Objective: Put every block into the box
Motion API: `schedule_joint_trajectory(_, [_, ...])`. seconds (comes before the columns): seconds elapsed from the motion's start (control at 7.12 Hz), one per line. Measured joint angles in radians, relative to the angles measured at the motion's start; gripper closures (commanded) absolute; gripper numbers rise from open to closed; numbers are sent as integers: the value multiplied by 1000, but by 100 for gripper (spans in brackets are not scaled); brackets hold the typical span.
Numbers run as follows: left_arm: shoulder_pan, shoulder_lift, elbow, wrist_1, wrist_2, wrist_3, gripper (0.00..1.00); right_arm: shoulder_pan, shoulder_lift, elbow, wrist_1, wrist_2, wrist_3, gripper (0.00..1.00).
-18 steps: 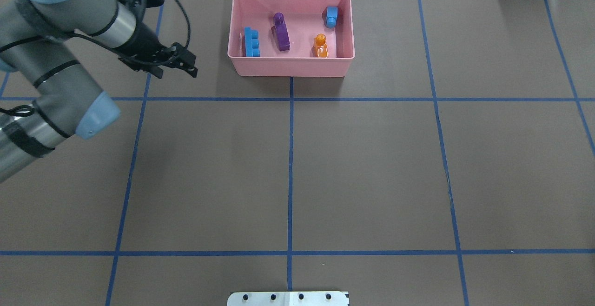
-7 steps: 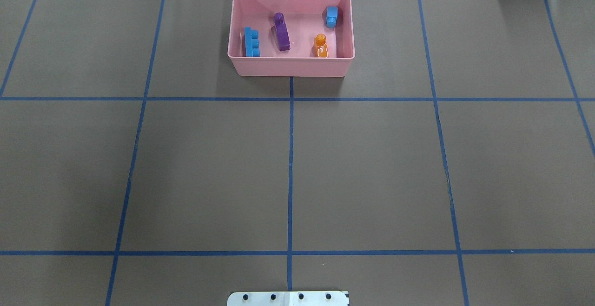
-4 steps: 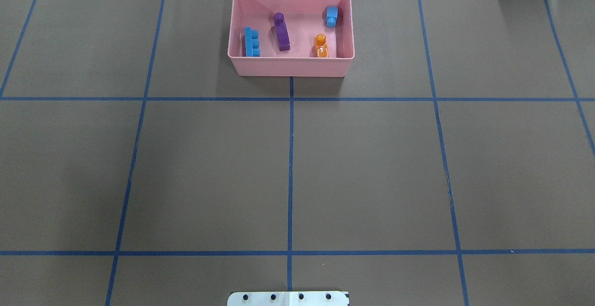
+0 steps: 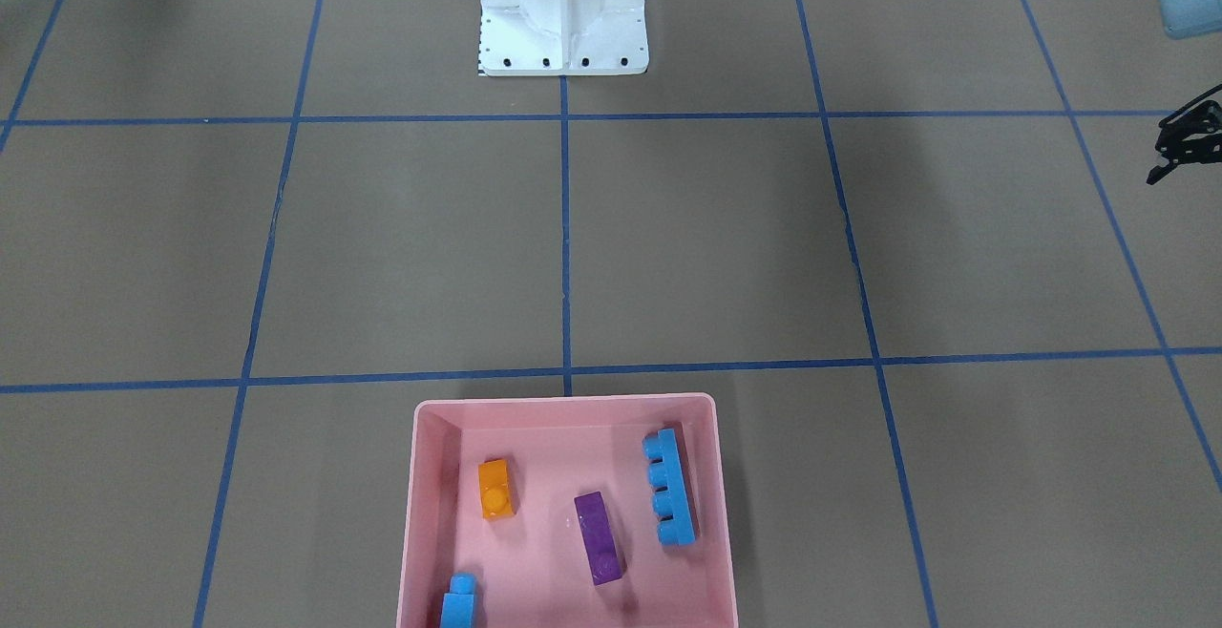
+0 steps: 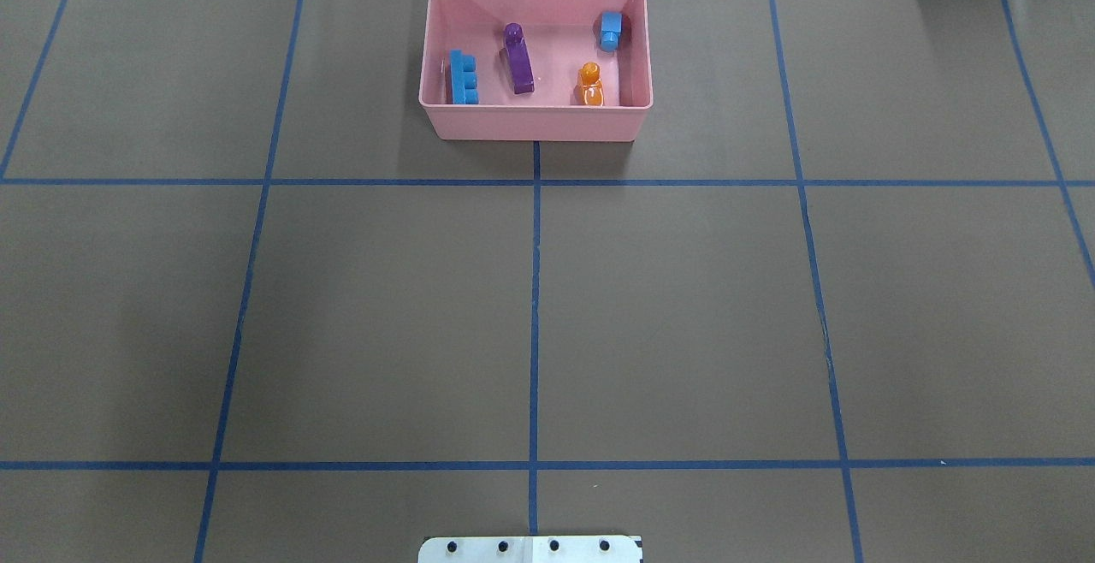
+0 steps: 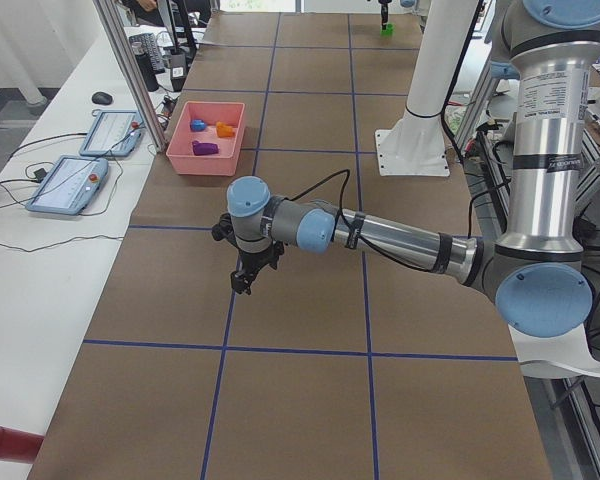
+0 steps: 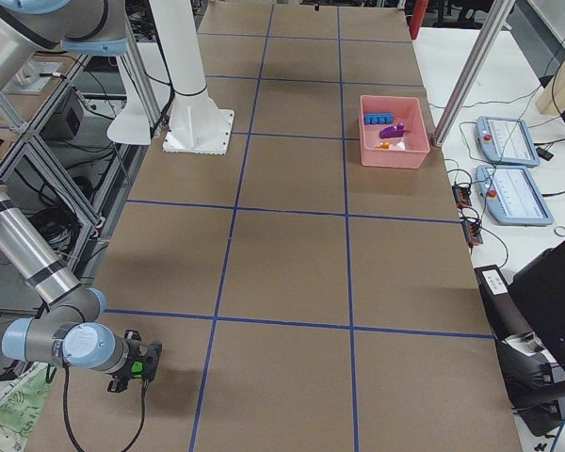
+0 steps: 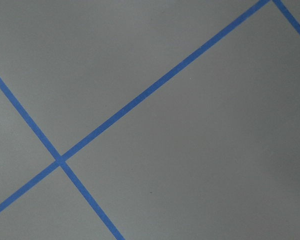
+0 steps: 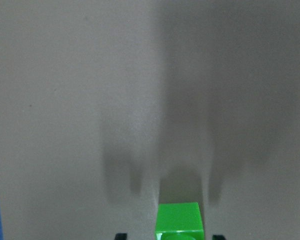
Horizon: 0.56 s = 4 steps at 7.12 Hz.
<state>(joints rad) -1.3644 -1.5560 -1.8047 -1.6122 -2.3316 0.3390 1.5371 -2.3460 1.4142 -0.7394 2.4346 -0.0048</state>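
Found right tool (image 9: 169,236) low over the table (image 5: 684,306), jaws spread wider than the green block (image 9: 179,220) between them, gap either side, nothing clamped. Left tool (image 6: 244,282) wide open; nothing seen in it.

Judged risks: shove or twist on one-sided first contact, given slightly off-centre block; slip on glossy, hard, square-edged plastic; drop during the long carry to the box (image 5: 535,122), well apart.

Noted box as smooth pink plastic, rounded corners, holding orange block (image 5: 589,86), purple block (image 5: 517,62), long blue block (image 5: 464,78), small blue block (image 5: 609,30). Matte brown table sheet, blue tape grid.
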Motion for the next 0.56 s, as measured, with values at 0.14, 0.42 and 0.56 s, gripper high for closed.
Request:
schedule_joint_trajectory(0.14, [0,0,-1,0,0,0,0,0,0,-3,0,0,-2,52])
schedule_joint_trajectory(0.42, [-1,1,-9,2,0,-2,0,0,0,-5,0,-1,-4,74])
schedule_joint_trajectory(0.56, [-1,1,-16,4,0,-3,0,0,0,-6,0,-2,-4,99])
